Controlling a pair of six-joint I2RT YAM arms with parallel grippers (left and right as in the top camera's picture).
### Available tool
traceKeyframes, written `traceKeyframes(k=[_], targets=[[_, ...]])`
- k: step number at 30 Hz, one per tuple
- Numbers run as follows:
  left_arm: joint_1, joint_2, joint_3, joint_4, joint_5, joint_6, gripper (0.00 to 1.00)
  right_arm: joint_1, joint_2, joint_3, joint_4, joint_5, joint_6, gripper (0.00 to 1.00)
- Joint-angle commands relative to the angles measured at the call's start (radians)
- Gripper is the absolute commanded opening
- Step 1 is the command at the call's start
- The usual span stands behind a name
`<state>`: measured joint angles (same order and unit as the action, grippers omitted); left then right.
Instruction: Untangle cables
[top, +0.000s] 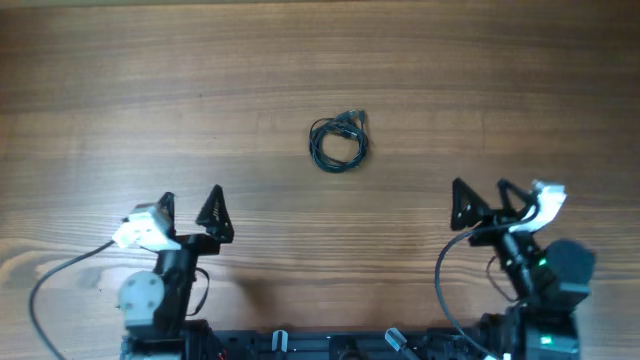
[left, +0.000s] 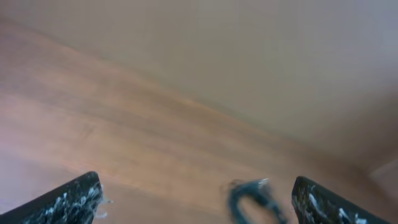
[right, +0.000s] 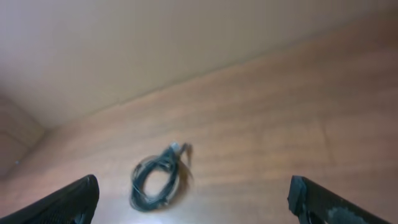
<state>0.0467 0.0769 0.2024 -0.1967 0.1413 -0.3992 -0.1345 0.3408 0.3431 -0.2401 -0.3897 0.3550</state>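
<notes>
Left pincer (top: 191, 194) spread | right pincer (top: 481, 184) spread | cables (top: 339, 141) coiled, well apart from both

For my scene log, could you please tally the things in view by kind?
Coil of thin black cables: 1
Grippers: 2 (left gripper, right gripper, both with fingers open)
Wooden table: 1
Total: 4

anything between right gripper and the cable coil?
Nothing: only bare wooden table between the right gripper and the coiled cables. Overhead shows it; right wrist agrees.
</notes>
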Motion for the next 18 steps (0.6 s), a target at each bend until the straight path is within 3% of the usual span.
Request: traceKeyframes(k=[1, 6, 8, 13, 16, 18], targets=[[-0.006, 0.124, 0.222, -0.056, 0.059, -0.068, 1.0, -0.002, 0.233, 0.285, -0.113, -0.107, -0.096, 1.0], [-0.006, 0.403, 0.563, -0.307, 0.244, -0.09, 1.0, 0.026, 0.552, 0.719, -0.525, -0.154, -0.133, 1.0], [-0.006, 0.477, 0.638, -0.351, 0.333, -0.084, 1.0, 0.029, 0.64, 0.826, -0.61, -0.152, -0.138, 1.0], [-0.006, 0.56, 0.65, -0.414, 0.428, -0.108, 1.0, 0.031, 0.769, 0.845, -0.743, -0.143, -0.151, 1.0], [-0.006, 0.616, 0.651, -0.469, 0.455, -0.108, 0.99, 0.034, 0.843, 0.844, -0.771, -0.277, -0.326, 1.0], [-0.006, 0.691, 0.655, -0.501, 0.486, -0.107, 0.97, 0.061, 0.881, 0.845, -0.761, -0.288, -0.331, 1.0]])
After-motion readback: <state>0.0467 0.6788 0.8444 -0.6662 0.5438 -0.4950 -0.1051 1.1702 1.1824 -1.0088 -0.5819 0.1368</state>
